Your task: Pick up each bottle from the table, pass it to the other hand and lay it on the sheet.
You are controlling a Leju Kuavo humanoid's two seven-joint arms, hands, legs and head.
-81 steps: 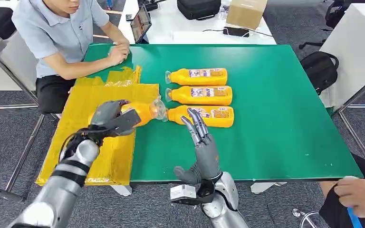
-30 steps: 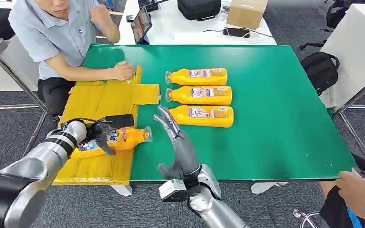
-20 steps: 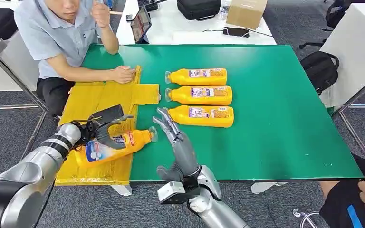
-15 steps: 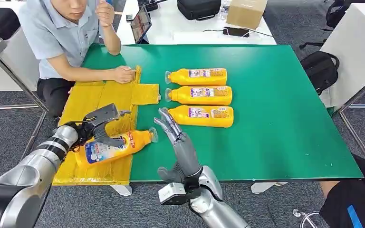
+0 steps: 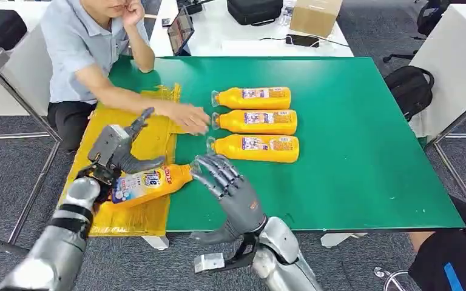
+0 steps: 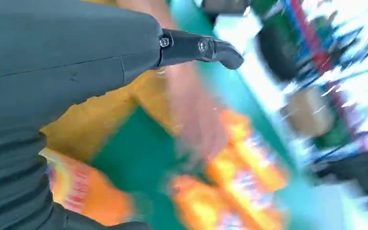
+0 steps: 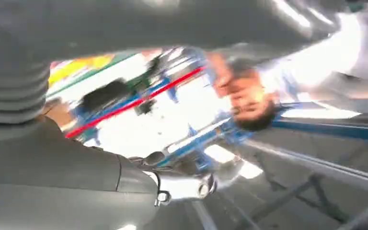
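Observation:
One orange bottle [image 5: 148,183] lies on its side on the yellow sheet [image 5: 127,130], its cap past the sheet's right edge over the green table [image 5: 352,151]. My left hand [image 5: 118,151] hovers just above its label end, fingers spread and empty. In the left wrist view the bottle [image 6: 88,196] is a blur beneath the hand. My right hand [image 5: 227,185] hangs empty near the bottle's cap, fingers apart and bent. Three more orange bottles lie in a row on the table: far [image 5: 252,97], middle [image 5: 256,121], near [image 5: 256,148].
A person sits at the table's far left corner. Their hand [image 5: 185,116] reaches across the sheet, close to the middle bottle's cap. Another person's dark clothing [image 5: 449,267] is at the near right corner. The table's right half is bare green.
My left hand lowered the bottle onto the sheet, let go and lifted off. The person's hand slid right across the sheet toward the bottles. My right hand tipped forward, fingers bending.

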